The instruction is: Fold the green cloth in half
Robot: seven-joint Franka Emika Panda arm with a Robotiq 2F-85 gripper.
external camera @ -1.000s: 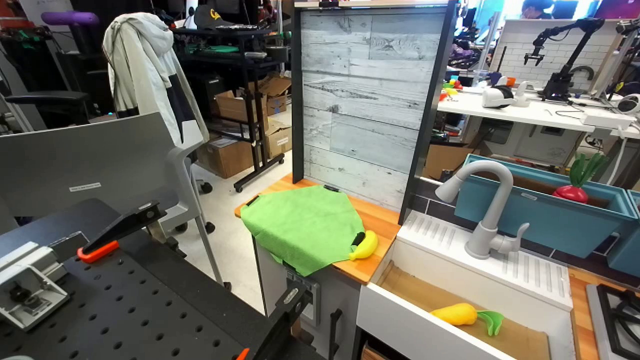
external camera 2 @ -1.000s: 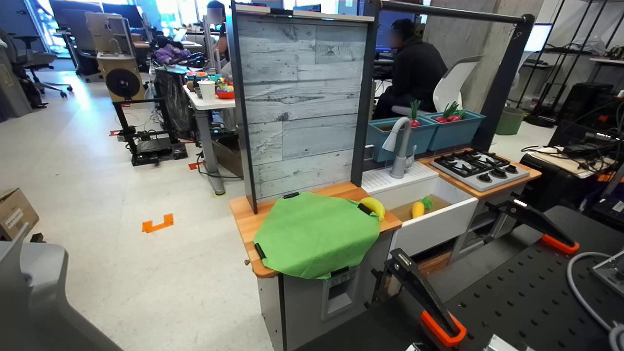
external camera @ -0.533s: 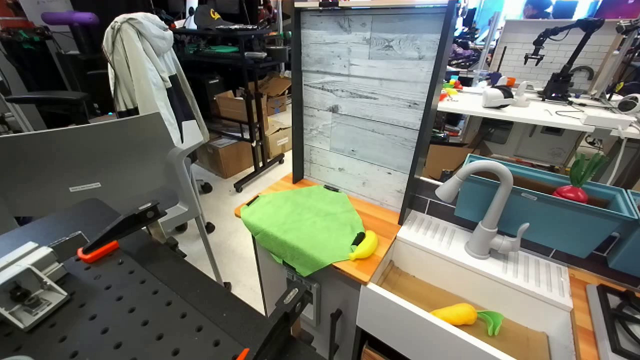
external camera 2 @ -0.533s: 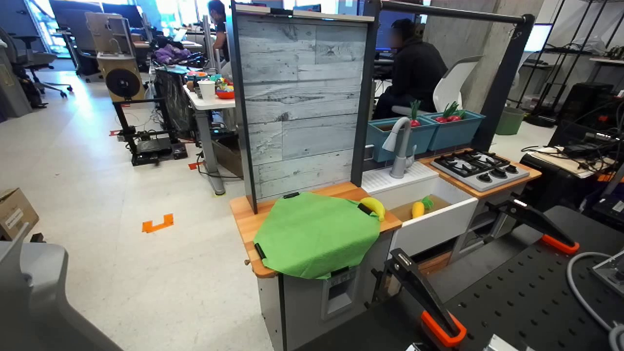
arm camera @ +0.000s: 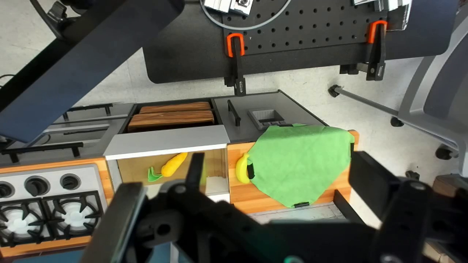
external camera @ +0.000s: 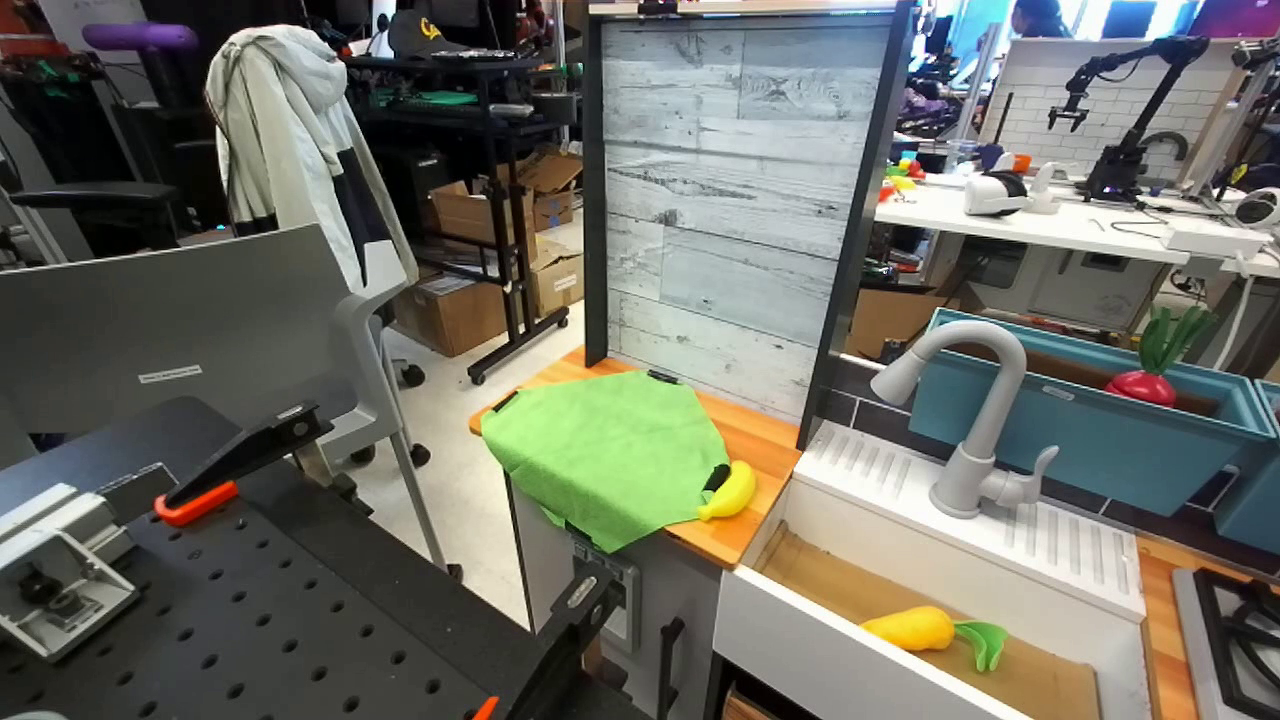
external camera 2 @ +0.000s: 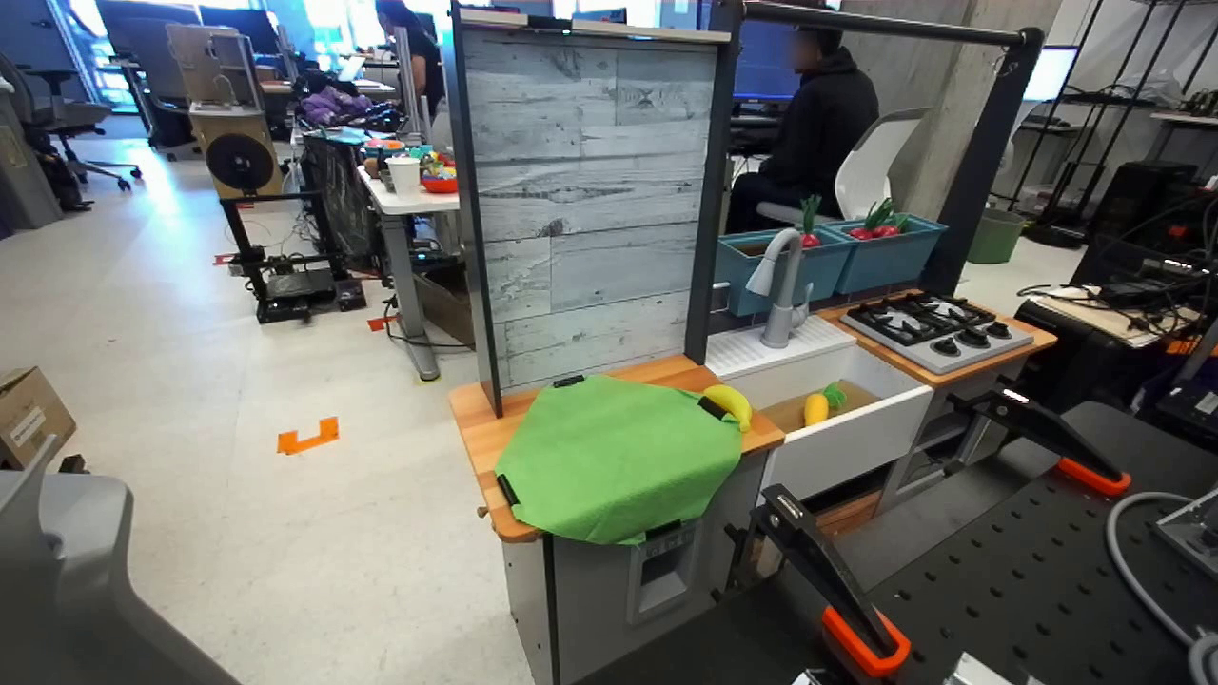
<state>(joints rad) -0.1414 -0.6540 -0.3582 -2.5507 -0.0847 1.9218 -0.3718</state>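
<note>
Only wrist view shows gripper (arm camera: 245, 172), spread wide. There, green cloth (arm camera: 303, 162) unfolded, banana (arm camera: 240, 169) beside it at nine o'clock.

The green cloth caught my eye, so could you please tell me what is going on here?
The robot's black end effector is open, holding nothing, and does not touch the green fabric cloth. The cloth lies spread out on the brown wooden counter, one edge hanging past the rim, so folding it in half is not yet done. A yellow banana sits beside it.
</note>
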